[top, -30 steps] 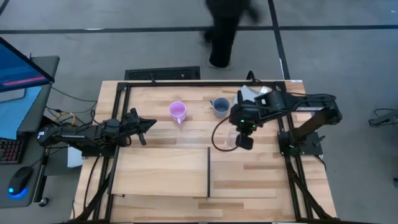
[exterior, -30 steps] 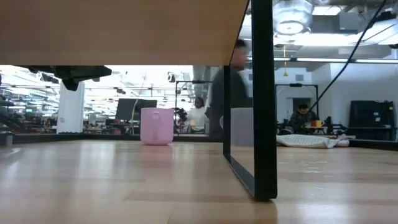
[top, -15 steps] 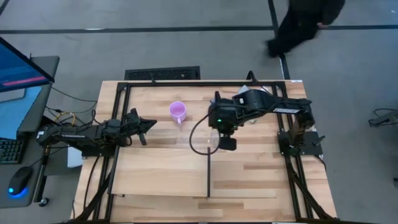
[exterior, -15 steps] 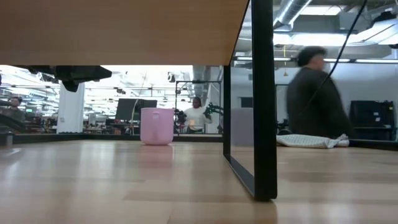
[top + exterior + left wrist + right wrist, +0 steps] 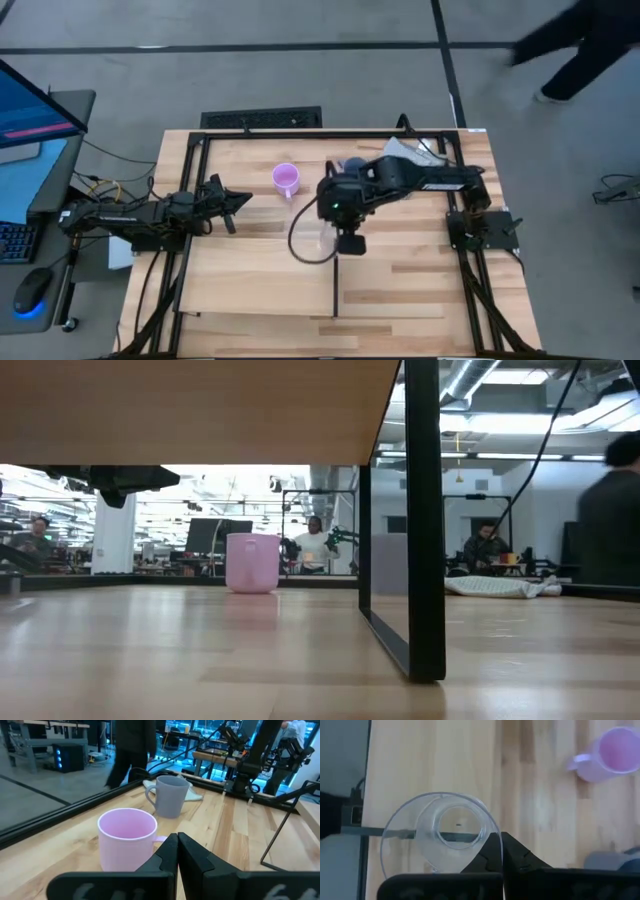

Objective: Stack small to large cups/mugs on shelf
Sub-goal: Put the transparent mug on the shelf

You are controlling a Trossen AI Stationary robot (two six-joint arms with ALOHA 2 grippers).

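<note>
My right gripper (image 5: 346, 240) is shut on the small clear cup (image 5: 315, 238), above the far edge of the pale shelf board (image 5: 260, 285), close to its black dividing strip (image 5: 335, 285). The pink mug (image 5: 286, 180) stands upright on the tabletop, and the blue-grey mug (image 5: 352, 165) stands to its right, partly hidden by my right arm. My left gripper (image 5: 236, 200) is shut and empty, left of the pink mug (image 5: 127, 837), pointing toward it. My right gripper pinches the clear cup's wall at its rim (image 5: 493, 834) between its two fingers; one finger (image 5: 482, 856) seems to be inside the cup and one outside. The fingers point down from above. The cup stays upright, mouth up, with the black strip showing through it.
A grey cloth (image 5: 410, 148) lies at the table's far right, behind the blue-grey mug (image 5: 170, 795). The black metal frame (image 5: 200, 180) runs around the table, and the shelf's own black leg stands in the low view. A person (image 5: 580, 50) walks beyond the far edge.
My right gripper has carried the clear cup toward the table's left edge and slightly nearer, from the right part of the table to the shelf's dividing strip. The cup stays upright in the hold. A person has walked past behind the table, toward the right.
</note>
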